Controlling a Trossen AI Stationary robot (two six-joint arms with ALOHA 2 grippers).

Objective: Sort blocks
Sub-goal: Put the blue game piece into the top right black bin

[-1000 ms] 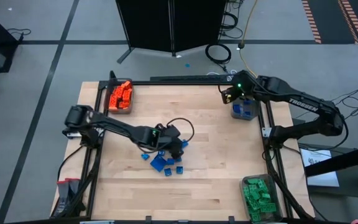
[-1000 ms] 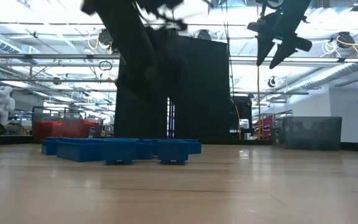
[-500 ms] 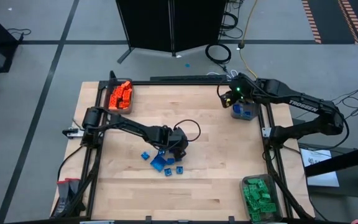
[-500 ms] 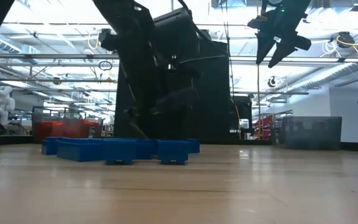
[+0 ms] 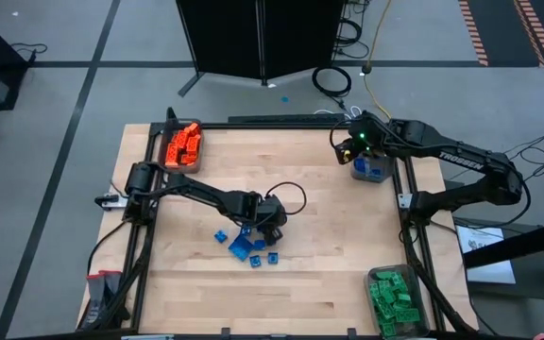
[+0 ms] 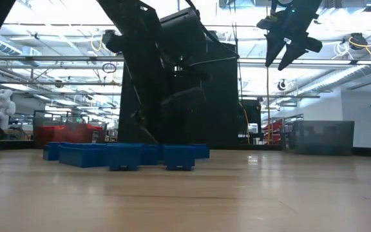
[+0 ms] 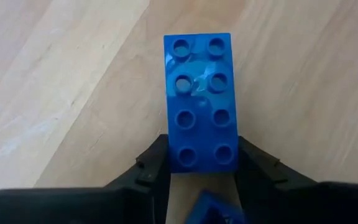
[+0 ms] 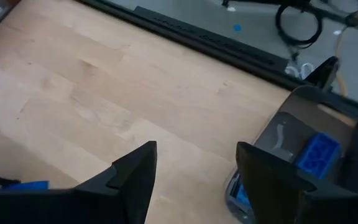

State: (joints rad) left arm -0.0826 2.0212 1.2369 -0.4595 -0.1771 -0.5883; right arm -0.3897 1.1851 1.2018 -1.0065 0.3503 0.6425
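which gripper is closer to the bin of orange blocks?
Left. The left gripper is mid-table over blue blocks; the right gripper hangs across the table from the orange bin.

Two black arms made of long thin tubes and round joints are seen. White letters, "TROSSEN", are printed on the right arm, and a small green light glows near its wrist. A thin black cable is looped by the left arm. Each arm is ended by two flat, pointed black fingers.
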